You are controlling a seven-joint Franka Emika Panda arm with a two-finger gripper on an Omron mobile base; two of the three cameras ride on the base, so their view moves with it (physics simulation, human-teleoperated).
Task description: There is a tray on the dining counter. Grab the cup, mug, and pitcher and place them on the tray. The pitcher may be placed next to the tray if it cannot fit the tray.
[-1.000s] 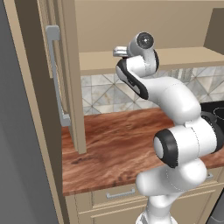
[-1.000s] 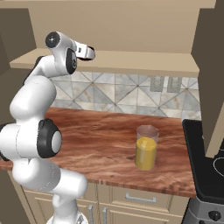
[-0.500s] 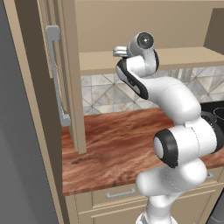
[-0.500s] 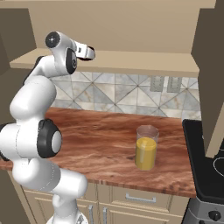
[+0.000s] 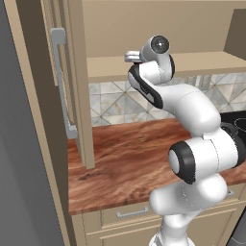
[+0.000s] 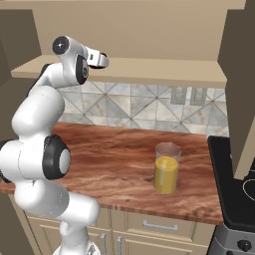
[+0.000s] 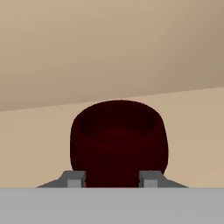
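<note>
Hand view: the mug sits upright on the beige shelf, dead ahead at 12 o'clock between the end effector fingertips, which stand partly closed at its flanks; firm grip cannot be confirmed.

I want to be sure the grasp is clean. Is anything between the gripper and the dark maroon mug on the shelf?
Nothing visible is. In the hand view the mug sits directly ahead of the gripper, its lower part between the two fingertips, on the beige shelf. Whether the fingertips touch the mug cannot be told.
</note>
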